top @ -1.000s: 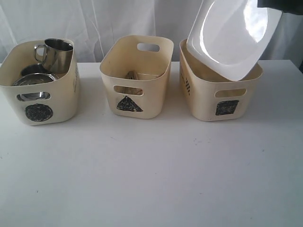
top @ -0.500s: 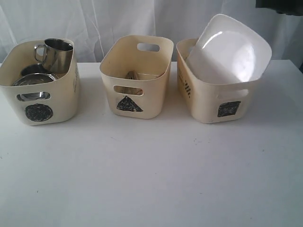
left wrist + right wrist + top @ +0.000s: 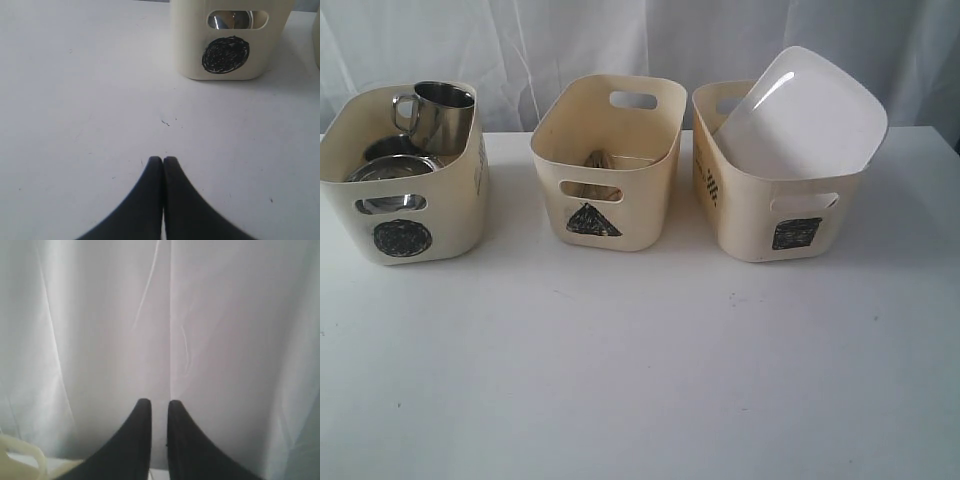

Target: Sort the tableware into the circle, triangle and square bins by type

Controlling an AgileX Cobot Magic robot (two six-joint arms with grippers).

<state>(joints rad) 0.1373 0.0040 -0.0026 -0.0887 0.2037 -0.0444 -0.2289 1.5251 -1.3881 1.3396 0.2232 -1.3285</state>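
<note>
Three cream bins stand in a row across the back of the table. The circle bin holds a steel mug and more steel ware. Cutlery shows dimly inside the triangle bin. The large white plate leans tilted in the square bin, its upper edge above the rim. My left gripper is shut and empty, low over the table in front of the circle bin. My right gripper has its jaws slightly apart with nothing between them, facing the curtain. Neither arm shows in the exterior view.
A white curtain hangs behind the bins. The white table stretches in front of them. A cream bin's rim shows at a corner of the right wrist view.
The plate has dropped from above the square bin into it and now leans there. My right gripper has let it go and left the exterior view.
</note>
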